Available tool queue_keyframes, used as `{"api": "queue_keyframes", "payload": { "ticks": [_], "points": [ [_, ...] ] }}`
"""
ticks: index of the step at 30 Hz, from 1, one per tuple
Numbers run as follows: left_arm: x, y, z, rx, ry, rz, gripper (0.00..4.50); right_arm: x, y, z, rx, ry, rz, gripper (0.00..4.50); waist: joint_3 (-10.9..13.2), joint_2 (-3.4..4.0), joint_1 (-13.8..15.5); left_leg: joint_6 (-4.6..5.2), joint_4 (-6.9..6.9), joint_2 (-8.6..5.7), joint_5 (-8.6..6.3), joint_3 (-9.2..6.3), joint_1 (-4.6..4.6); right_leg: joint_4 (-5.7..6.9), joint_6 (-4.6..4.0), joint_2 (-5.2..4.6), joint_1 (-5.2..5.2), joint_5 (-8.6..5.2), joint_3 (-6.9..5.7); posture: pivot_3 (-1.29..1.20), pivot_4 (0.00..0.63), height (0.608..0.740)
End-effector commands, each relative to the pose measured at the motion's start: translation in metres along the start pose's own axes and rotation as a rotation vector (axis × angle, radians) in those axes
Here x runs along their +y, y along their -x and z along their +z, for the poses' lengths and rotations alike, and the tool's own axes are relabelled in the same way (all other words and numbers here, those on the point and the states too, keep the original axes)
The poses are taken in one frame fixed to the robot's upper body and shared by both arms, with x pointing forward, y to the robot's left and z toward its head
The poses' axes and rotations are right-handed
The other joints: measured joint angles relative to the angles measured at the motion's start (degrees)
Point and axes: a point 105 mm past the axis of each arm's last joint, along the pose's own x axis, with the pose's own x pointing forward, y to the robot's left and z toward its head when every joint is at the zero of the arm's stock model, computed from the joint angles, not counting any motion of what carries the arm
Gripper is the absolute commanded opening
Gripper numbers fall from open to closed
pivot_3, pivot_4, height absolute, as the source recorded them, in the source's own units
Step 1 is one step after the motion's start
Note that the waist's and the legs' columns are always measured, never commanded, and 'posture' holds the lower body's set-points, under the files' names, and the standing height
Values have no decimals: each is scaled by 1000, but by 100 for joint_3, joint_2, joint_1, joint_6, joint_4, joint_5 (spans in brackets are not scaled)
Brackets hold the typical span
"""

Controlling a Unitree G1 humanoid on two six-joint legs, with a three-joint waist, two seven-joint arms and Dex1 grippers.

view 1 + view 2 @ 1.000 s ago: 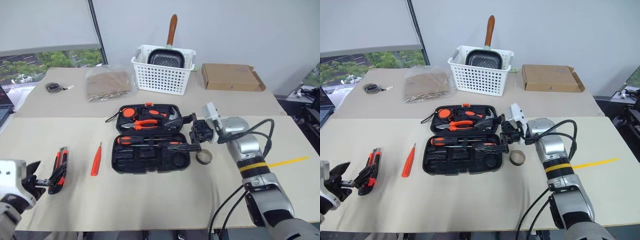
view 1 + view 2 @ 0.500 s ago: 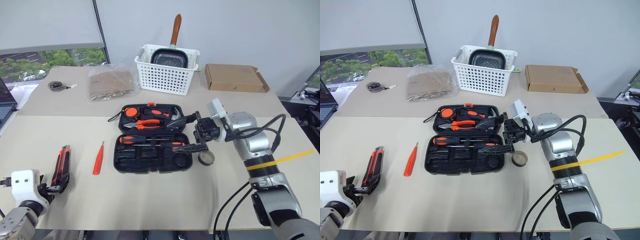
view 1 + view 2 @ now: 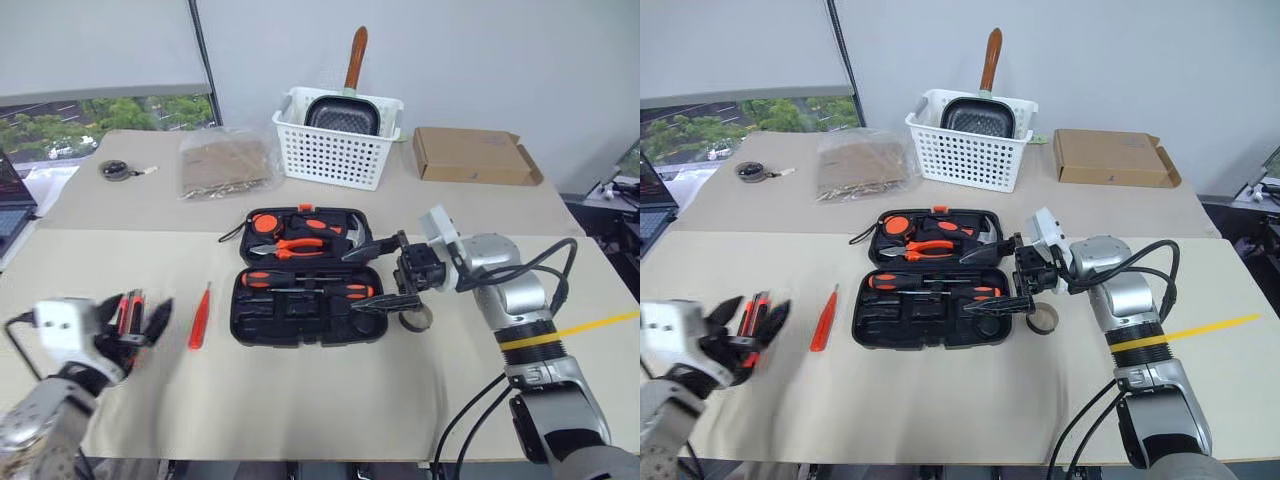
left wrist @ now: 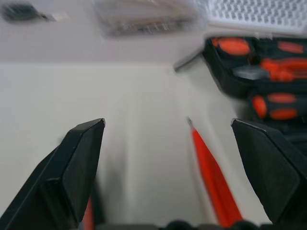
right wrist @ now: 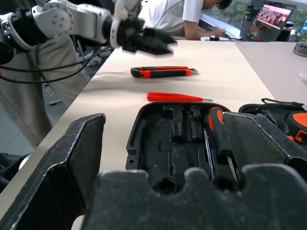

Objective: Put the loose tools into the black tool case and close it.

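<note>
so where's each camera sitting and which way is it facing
Left and right eye views: on the head, looking forward and down at the table; both arms show, the open black tool case in the middle.
Left wrist view: on the left arm, looking past the open left gripper at the orange pen-like tool.
Right wrist view: on the right arm, looking across the case past the open right gripper toward the utility knife.
Shared: case and orange tool show in all views.
</note>
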Motion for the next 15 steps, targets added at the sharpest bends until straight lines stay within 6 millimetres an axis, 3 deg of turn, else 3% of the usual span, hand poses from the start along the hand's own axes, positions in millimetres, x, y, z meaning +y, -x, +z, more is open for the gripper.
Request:
{"api": "queue_keyframes", "payload": {
  "ticks": [1,5,12,15],
  "points": [
    [0,-3,-14,71,-46,59,4500,0,6,13,-28,40,-7,4455,0,0,-8,0,0,0,0,0,0,0,0,-1,0,0,0,0,150,700],
    [-12,-4,-30,128,-48,18,4500,-1,7,14,-22,43,-7,4455,0,0,-18,0,-2,3,0,0,2,0,4,-6,-4,-3,2,0,150,700],
    [-10,-7,-43,179,-36,15,4500,-3,8,14,-11,69,-23,4455,0,1,-3,-5,-1,3,-2,-1,2,2,36,-14,-5,-22,1,0,150,700],
    [-12,-10,-42,166,-14,-5,3884,-5,11,15,-8,81,-39,4500,0,1,3,-5,-1,3,-2,-1,2,2,36,-17,-5,-22,1,0,150,700]
  ]
}}
